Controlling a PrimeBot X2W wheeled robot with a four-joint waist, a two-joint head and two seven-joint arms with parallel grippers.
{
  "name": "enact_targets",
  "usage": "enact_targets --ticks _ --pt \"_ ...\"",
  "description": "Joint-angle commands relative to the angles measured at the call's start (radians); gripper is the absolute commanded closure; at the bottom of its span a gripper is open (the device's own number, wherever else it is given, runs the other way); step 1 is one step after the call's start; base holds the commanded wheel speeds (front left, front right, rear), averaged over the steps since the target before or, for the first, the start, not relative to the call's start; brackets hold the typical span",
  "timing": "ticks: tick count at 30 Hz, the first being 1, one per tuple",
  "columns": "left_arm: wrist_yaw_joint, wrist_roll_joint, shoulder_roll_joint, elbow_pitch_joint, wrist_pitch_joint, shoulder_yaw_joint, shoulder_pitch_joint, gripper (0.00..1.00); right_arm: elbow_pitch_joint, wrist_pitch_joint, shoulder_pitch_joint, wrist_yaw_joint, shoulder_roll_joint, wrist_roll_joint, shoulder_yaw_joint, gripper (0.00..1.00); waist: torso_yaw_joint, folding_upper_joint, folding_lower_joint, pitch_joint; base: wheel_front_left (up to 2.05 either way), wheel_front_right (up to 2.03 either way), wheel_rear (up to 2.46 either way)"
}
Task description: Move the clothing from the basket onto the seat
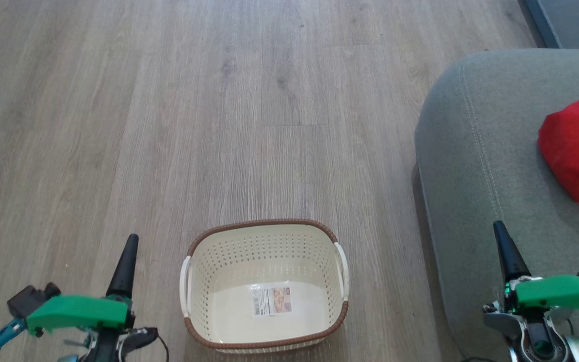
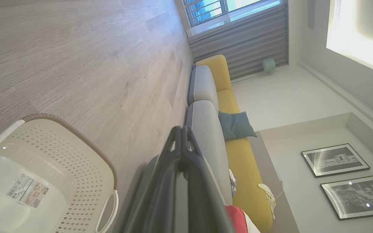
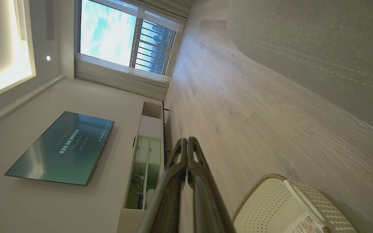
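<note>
So the basket is parked on the wood floor at 6 o'clock in the head view. Just a paper label is seen on its bare bottom. The clothing is found over at 3 o'clock, bunched up red with a bit of white at the top. It's laid on the grey seat, well apart from the basket.

Both sets of jaws are clenched tight, fingers pressed together, nothing grasped. The left jaws are held low at 7 o'clock, near the basket's left side, tip leaned slightly toward 1 o'clock. The right jaws are held at 5 o'clock, seen against the seat's near edge, tip leaned toward 11 o'clock. The basket is touched by neither.
</note>
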Motion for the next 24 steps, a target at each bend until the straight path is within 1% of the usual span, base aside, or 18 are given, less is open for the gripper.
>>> enact_targets --ticks 1,24 --pt "-0.001 -0.027 0.016 -0.032 0.008 0.036 -0.05 1.0 -0.029 0.012 -0.055 0.0 -0.016 0.028 0.013 1.0 -0.001 -0.0001 0.0 -0.001 0.0 0.0 0.0" --pt "-0.001 -0.278 0.015 -0.035 0.078 0.071 -0.062 1.0 -0.018 0.082 -0.071 0.0 -0.015 0.267 -0.005 1.0 -0.027 -0.0001 0.0 -0.009 0.0 0.0 0.0"
